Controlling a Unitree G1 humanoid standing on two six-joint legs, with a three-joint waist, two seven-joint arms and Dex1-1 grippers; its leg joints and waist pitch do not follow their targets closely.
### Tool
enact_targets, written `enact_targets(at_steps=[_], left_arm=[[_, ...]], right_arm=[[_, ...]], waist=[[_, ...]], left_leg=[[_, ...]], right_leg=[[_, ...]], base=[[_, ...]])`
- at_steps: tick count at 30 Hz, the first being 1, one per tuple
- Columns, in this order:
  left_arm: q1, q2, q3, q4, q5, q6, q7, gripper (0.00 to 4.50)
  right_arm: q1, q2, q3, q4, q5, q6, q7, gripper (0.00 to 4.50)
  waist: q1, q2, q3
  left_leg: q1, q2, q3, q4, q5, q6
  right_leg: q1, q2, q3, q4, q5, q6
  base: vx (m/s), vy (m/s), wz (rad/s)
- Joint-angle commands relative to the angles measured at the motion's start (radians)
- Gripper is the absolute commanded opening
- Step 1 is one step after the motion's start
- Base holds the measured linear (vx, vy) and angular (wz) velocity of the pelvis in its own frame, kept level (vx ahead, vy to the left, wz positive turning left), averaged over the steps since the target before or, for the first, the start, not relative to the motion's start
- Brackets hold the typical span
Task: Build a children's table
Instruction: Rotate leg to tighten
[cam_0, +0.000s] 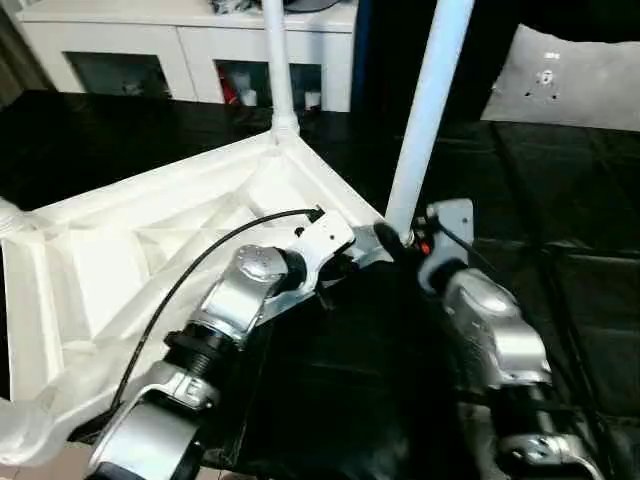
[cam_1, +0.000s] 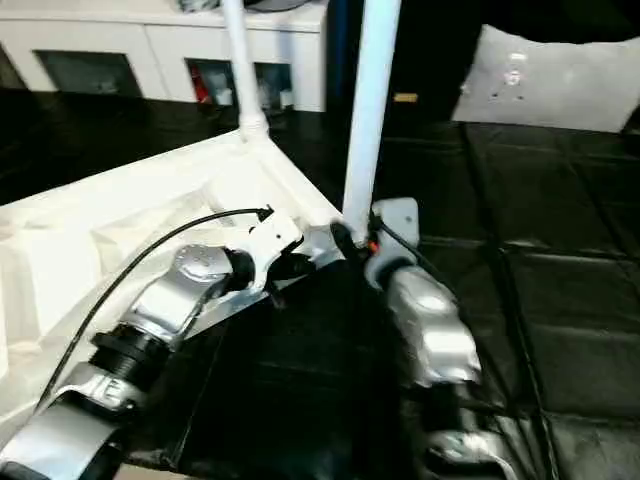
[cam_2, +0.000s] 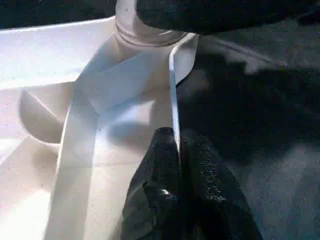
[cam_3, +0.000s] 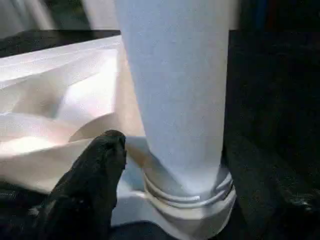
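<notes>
pinching the tabletop (cam_0: 120, 260) rim, left fingers (cam_2: 165, 200); right fingers (cam_3: 90, 190) (spread wide) flanking a leg (cam_0: 425, 110)

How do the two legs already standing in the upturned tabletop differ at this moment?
The near leg stands in the corner socket closest to the robot and leans slightly; the far leg stands upright in the next corner back. The right gripper sits at the near leg's base, jaws either side of it; nothing is at the far leg. The left gripper pinches the tabletop rim beside the near leg. Both legs are white, round and tapered.
</notes>
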Motion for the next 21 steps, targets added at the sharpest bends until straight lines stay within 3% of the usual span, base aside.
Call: enact_targets(at_steps=[1,5,8,14,17,19,21], left_arm=[[0.015,0.061,-0.016,-0.06,-0.008,-0.057,-0.091,0.0],[0.028,0.101,-0.027,-0.067,-0.015,-0.084,-0.144,0.0],[0.042,0.188,-0.056,-0.075,-0.045,-0.17,-0.307,0.0],[0.055,0.236,-0.073,-0.094,-0.074,-0.218,-0.426,0.0],[0.061,0.282,-0.104,-0.109,-0.081,-0.251,-0.518,0.0],[0.06,0.29,-0.112,-0.109,-0.082,-0.262,-0.536,0.0],[0.057,0.298,-0.121,-0.111,-0.09,-0.276,-0.565,0.0]], right_arm=[[0.018,-0.066,0.026,-0.037,0.042,-0.015,0.149,3.75],[0.023,-0.128,0.04,-0.049,0.055,-0.023,0.249,4.1],[0.017,-0.269,0.088,-0.062,0.077,-0.03,0.489,4.2],[0.013,-0.336,0.123,-0.075,0.115,-0.03,0.646,4.2],[-0.002,-0.373,0.161,-0.061,0.13,-0.042,0.758,3.86],[-0.009,-0.38,0.176,-0.055,0.133,-0.034,0.786,3.83],[-0.02,-0.382,0.194,-0.047,0.135,-0.029,0.819,3.44]], waist=[[0.013,-0.002,-0.086],[0.024,-0.001,-0.08],[0.035,-0.003,-0.081],[0.056,-0.007,-0.08],[0.066,-0.013,-0.08],[0.07,-0.016,-0.078],[0.077,-0.016,-0.075]], left_leg=[[-0.005,0.028,-0.002,-0.055,-0.094,0.15],[0.004,0.033,0.0,-0.059,-0.146,0.128],[0.008,0.033,-0.002,-0.061,-0.178,0.119],[0.012,0.036,0.005,-0.061,-0.18,0.112],[0.009,0.041,0.005,-0.061,-0.161,0.112],[0.01,0.039,0.007,-0.061,-0.172,0.109],[0.014,0.038,0.009,-0.062,-0.187,0.097]], right_leg=[[0.083,-0.061,0.055,-0.047,-0.244,-0.176],[0.076,-0.06,0.056,-0.055,-0.321,-0.16],[0.077,-0.059,0.057,-0.054,-0.332,-0.162],[0.071,-0.063,0.063,-0.053,-0.358,-0.165],[0.07,-0.063,0.066,-0.044,-0.34,-0.171],[0.068,-0.063,0.066,-0.046,-0.369,-0.165],[0.065,-0.064,0.066,-0.055,-0.428,-0.143]], base=[[0.0,0.0,0.0],[0.0,0.0,0.0],[0.0,0.0,0.0],[0.0,0.0,0.0],[0.0,0.0,0.0],[0.0,0.0,0.0],[0.0,0.0,0.0]])
